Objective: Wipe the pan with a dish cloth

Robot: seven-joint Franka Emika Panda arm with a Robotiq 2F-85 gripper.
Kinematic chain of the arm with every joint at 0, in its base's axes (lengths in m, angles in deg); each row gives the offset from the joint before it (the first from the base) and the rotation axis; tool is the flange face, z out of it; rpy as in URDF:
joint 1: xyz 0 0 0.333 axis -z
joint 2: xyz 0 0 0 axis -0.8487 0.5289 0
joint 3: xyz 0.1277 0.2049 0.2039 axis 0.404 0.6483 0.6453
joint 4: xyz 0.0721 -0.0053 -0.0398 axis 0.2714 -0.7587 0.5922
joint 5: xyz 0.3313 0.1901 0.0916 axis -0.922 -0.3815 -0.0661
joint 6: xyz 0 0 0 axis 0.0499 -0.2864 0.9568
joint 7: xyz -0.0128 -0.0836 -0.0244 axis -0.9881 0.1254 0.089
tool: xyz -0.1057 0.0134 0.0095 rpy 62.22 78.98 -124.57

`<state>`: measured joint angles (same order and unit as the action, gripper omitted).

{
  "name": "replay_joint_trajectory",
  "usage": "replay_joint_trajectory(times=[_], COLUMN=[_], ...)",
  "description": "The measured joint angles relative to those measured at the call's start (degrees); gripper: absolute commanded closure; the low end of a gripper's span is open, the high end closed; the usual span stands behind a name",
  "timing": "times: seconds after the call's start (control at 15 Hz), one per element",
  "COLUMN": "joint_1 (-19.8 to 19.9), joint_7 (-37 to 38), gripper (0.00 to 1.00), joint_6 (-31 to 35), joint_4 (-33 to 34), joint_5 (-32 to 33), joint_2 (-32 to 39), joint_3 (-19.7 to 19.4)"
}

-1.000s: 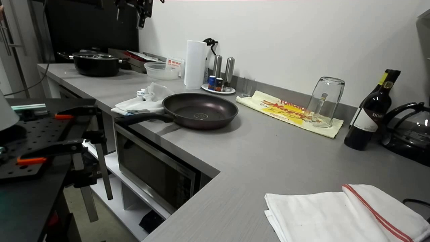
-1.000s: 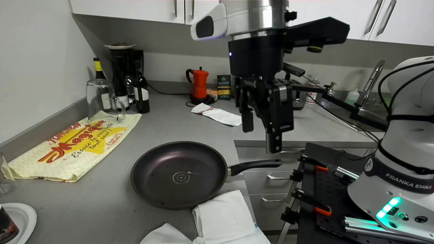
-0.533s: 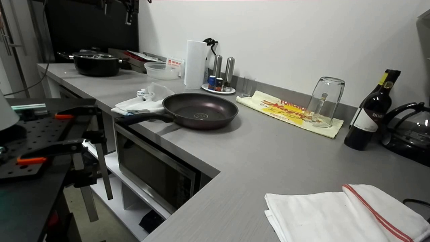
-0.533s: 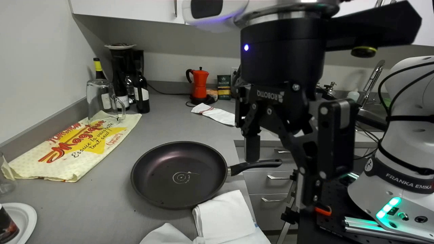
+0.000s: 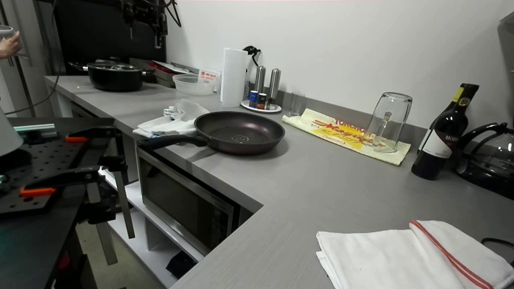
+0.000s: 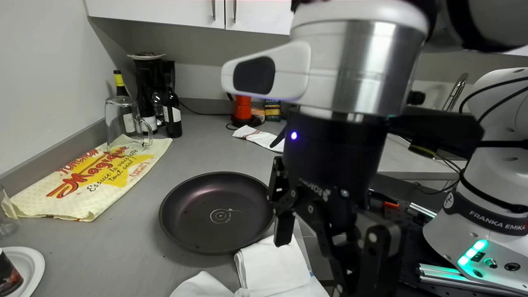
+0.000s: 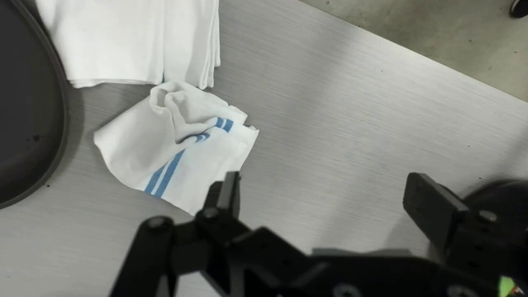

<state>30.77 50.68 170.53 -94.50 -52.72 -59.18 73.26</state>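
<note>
Both jaws parted wide above the grey counter (image 7: 412,136)

In the wrist view the gripper (image 7: 322,183) is released, its two sides well apart. From it, a crumpled white cloth (image 7: 138,144) with blue stripes lies between nine and ten o'clock, a folded white cloth (image 7: 115,41) at ten. Farther out, also between nine and ten, the pan (image 7: 27,103) is partly visible. In both exterior views it sits face up; in an exterior view its handle (image 5: 172,139) points toward nine o'clock.
</note>
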Motion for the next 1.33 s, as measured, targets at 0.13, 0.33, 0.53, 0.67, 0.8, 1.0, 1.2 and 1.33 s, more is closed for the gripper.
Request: replay_joint_trajectory(times=[0.13, 0.33, 0.53, 0.67, 0.8, 1.0, 1.2, 1.33], joint_1=[0.2, 0.9, 1.9, 2.1, 2.1, 2.8, 4.7, 6.2], joint_7=[-0.2, -0.2, -0.2, -0.2, -0.2, 1.1, 3.6, 4.8], gripper=[0.0, 0.0, 0.0, 0.0, 0.0, 0.0, 0.0, 0.0], joint_6=[3.6, 7.2, 7.6, 7.6, 7.6, 7.6, 8.4, 9.3], joint_4=[-0.5, -0.2, 0.4, 0.7, 0.8, 0.4, -0.8, -1.0], joint_5=[0.4, 1.4, 2.1, 2.2, 2.2, 2.6, 2.7, 2.6], joint_2=[2.8, 6.8, 9.0, 9.4, 9.4, 9.3, 9.5, 10.5], joint_3=[0.0, -0.1, -0.2, -0.2, -0.2, -0.2, -1.1, -1.9])
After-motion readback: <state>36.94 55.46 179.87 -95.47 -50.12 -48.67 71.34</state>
